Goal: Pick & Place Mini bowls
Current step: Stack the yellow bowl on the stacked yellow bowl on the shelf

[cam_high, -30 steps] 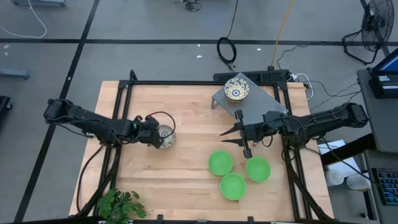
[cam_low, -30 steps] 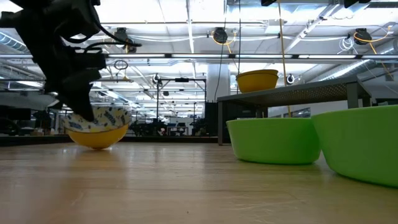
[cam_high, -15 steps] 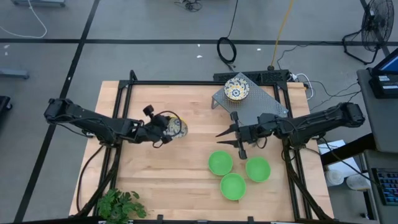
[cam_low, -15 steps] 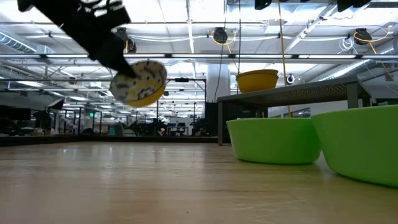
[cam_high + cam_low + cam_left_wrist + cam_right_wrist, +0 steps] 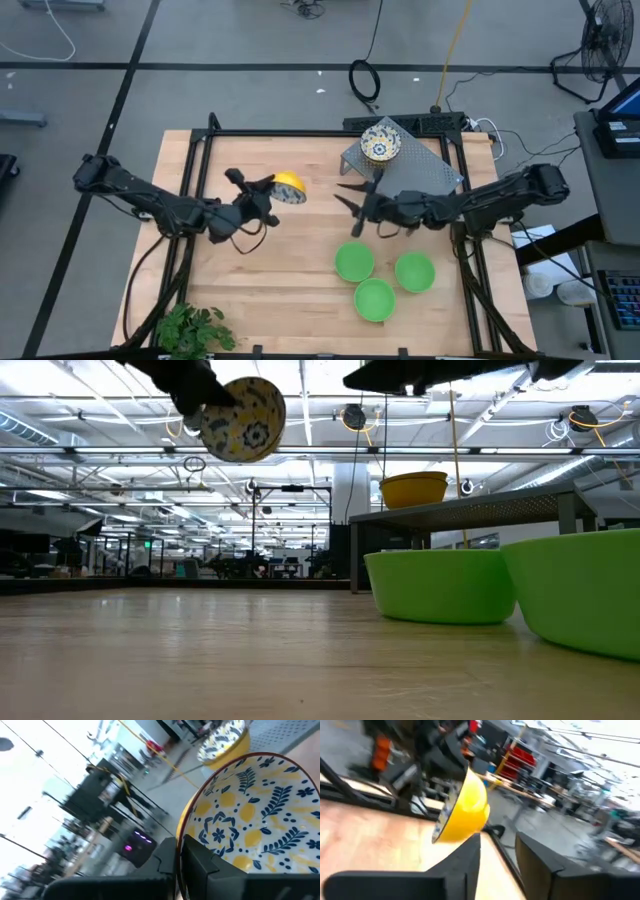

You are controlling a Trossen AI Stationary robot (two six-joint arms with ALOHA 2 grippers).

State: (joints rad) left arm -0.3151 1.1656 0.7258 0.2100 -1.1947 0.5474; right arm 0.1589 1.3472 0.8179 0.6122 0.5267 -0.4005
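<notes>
Left gripper [image 5: 268,192] clamps floral mini bowl [image 5: 289,187] by rim, tilted, aloft. Right gripper [image 5: 350,198] agape opposite. Advise levelling bowl before lowering onto rack [image 5: 420,170].

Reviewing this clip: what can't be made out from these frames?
- Low view: the left gripper holding the floral bowl is cut off by the top edge.
- Low view: the third green bowl is hidden behind the two green bowls in front.
- Left wrist view: the rack and its bowl are blurred and cropped.
- Right wrist view: background is blurred.
</notes>
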